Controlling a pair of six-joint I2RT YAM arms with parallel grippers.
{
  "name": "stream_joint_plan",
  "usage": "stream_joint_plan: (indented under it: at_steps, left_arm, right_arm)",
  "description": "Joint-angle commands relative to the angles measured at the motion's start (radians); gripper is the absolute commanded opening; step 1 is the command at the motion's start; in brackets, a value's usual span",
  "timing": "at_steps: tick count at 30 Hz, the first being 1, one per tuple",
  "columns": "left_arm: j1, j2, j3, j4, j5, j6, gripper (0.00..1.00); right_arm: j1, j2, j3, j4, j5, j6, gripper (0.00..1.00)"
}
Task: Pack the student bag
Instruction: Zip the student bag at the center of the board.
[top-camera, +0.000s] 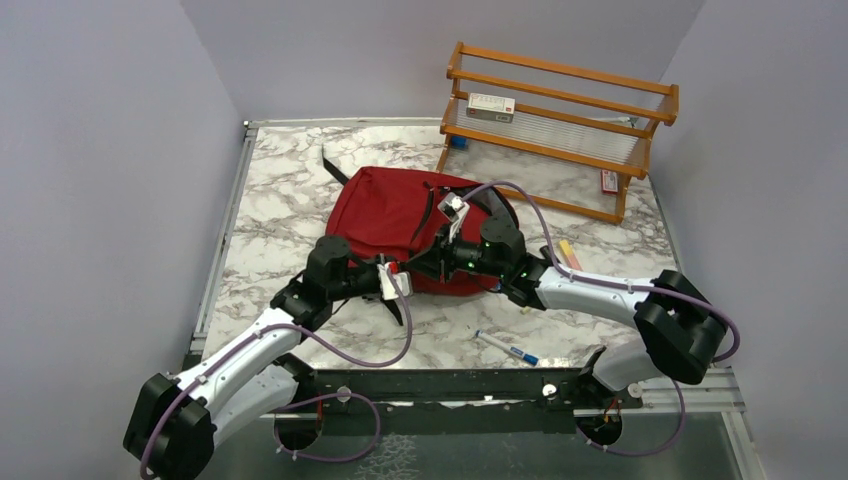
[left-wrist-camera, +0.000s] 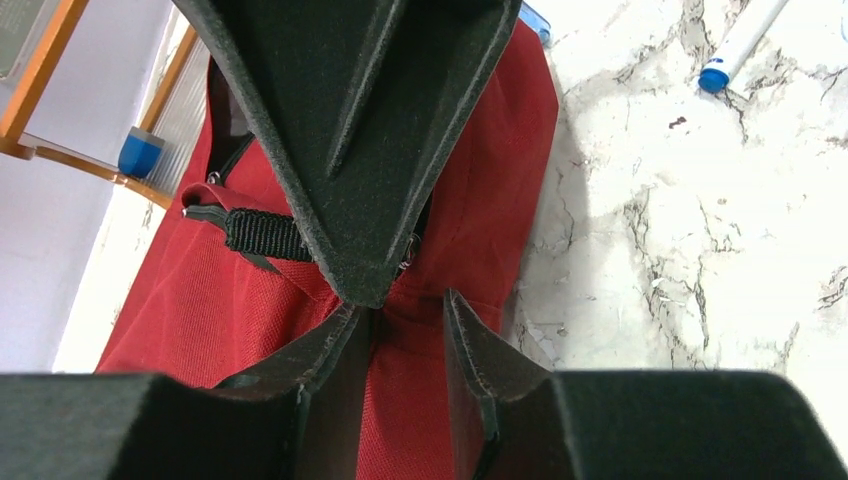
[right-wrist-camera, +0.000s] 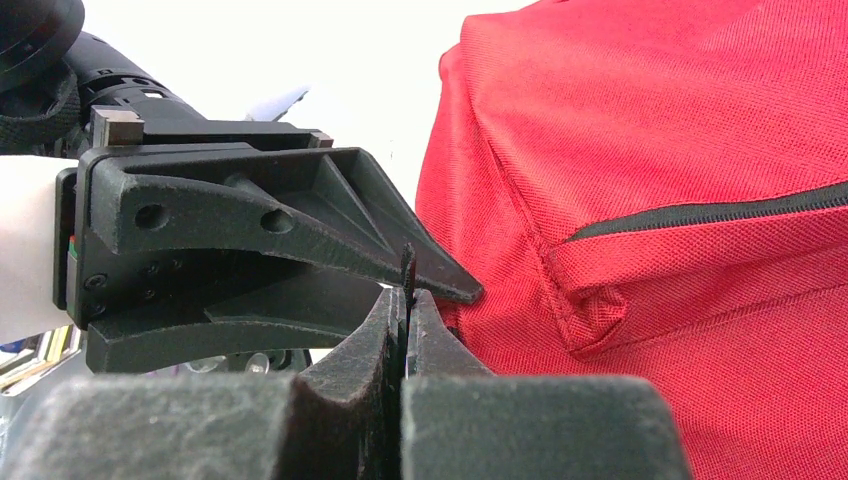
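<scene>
Top external: the student bag (top-camera: 385, 215), dark-red woven cloth, lies mid-frame on the marble table (top-camera: 280, 190). The left gripper (top-camera: 400, 275) and right gripper (top-camera: 420, 265) meet over its lower edge, and their fingertips are hard to make out there. At upper right, a wooden rack (top-camera: 560, 70) with ribbed clear shelves holds a small box (top-camera: 490, 107); other bits in it are too small to name. A white pen (top-camera: 508, 349) lies at lower centre.

Left wrist: its fingers stand a narrow gap apart, with red cloth showing between them; I cannot tell whether they pinch it. A black webbing strap (left-wrist-camera: 262, 235) runs behind the right gripper.

Right wrist: its fingers press together on a thin black tab (right-wrist-camera: 407, 268), whose lower end is hidden
</scene>
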Motion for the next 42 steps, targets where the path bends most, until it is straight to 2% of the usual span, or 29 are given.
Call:
stream_joint_plan:
  at_steps: [1, 5, 8, 18, 26, 33, 42]
  left_arm:
    - [-0.016, 0.027, 0.027, -0.041, -0.025, 0.023, 0.29]
    - [-0.017, 0.044, 0.044, -0.08, -0.042, 0.024, 0.17]
    - [-0.016, 0.048, 0.044, -0.083, -0.049, 0.025, 0.0]
    - [-0.017, 0.029, 0.072, -0.165, -0.052, 0.028, 0.0]
    - [-0.016, 0.03, 0.099, -0.212, -0.069, 0.032, 0.0]
    - [-0.019, -0.013, 0.109, -0.28, -0.154, 0.035, 0.0]
    - [-0.018, -0.014, 0.129, -0.339, -0.283, 0.031, 0.0]
  right_arm:
    - [0.005, -0.045, 0.022, 0.034, -0.004, 0.018, 0.01]
    - [0.005, -0.061, 0.009, 0.022, 0.023, 0.018, 0.01]
    - [0.006, -0.083, -0.005, -0.009, 0.084, 0.003, 0.01]
    - [0.005, -0.233, -0.063, -0.132, 0.425, -0.047, 0.01]
    - [-0.001, -0.247, -0.08, -0.194, 0.573, -0.115, 0.01]
    - [-0.045, -0.291, -0.096, -0.23, 0.632, -0.169, 0.01]
    - [-0.14, -0.333, -0.162, -0.187, 0.634, -0.248, 0.01]
